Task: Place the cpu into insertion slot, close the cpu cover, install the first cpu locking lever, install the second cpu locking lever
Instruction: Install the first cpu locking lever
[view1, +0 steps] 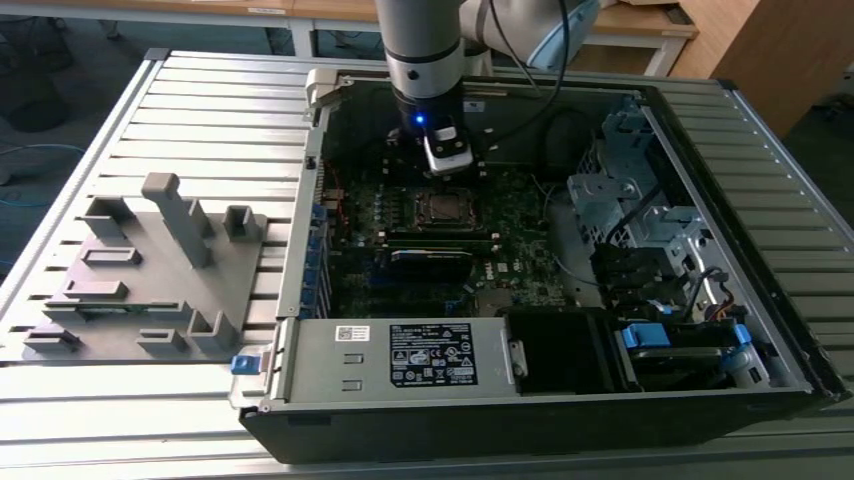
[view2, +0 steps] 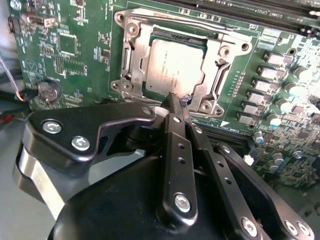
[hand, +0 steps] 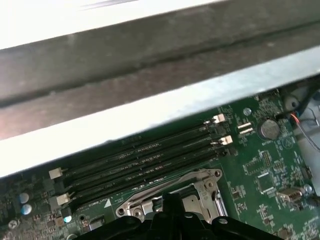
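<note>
The cpu (view2: 174, 67) lies flat in the insertion slot (view1: 441, 208), its silvery top showing through the window of the cpu cover (view2: 133, 55), which is down over it. A thin metal locking lever (view2: 200, 26) runs along one side of the socket. My gripper (view2: 176, 99) has its two black fingers pressed together, tips at the socket's edge beside the cover frame. Nothing shows clearly between the tips. In the exterior view the gripper (view1: 447, 160) hangs just behind the socket, inside the open computer case (view1: 694, 400). The first wrist view has the gripper (hand: 171, 199) over the cover's corner (hand: 207, 187).
Long black memory slots (hand: 145, 160) run beside the socket, close under the case wall (hand: 150, 110). A coin battery (view2: 48, 91) and capacitors (view2: 295, 90) stand on the board. Drive bays and cables (view1: 641, 230) fill the exterior view's right. A grey fixture plate (view1: 147, 270) sits outside the case.
</note>
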